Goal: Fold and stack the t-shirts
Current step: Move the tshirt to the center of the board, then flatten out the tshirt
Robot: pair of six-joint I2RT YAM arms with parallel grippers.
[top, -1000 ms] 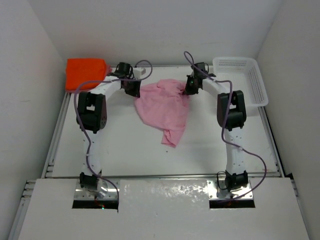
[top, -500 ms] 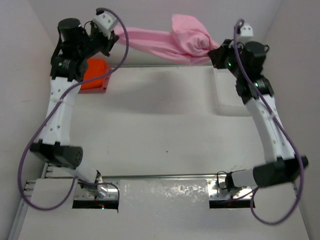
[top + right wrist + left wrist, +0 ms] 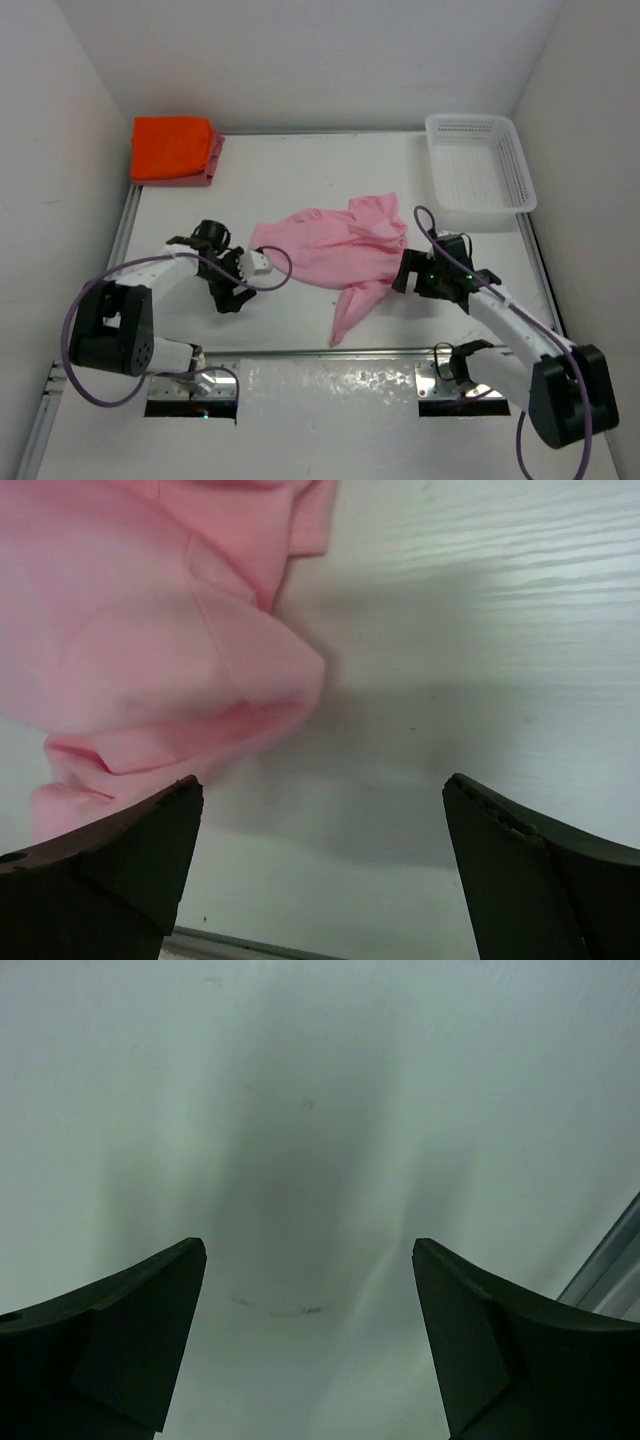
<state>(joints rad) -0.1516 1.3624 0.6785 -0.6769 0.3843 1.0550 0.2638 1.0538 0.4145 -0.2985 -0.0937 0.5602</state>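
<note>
The light pink t-shirt [image 3: 335,250] is lying rumpled in the middle of the surface [image 3: 300,190], one end trailing toward the near edge. The left fingers [image 3: 150,1300] and right fingers [image 3: 130,830] are both spread apart, gripping nothing. The orange t-shirt [image 3: 172,148] sits folded in the far-left corner, on what looks like the rose-red one [image 3: 212,168].

We saw bright, even overhead light in the top view, with faint soft shadows beside the pink shirt [image 3: 330,245] and glare on the glossy near panel [image 3: 330,385]. The 2 wrist views were dimmer and soft; the dark fingers [image 3: 110,1360] were blurred, shadowing the table [image 3: 300,1160].
</note>
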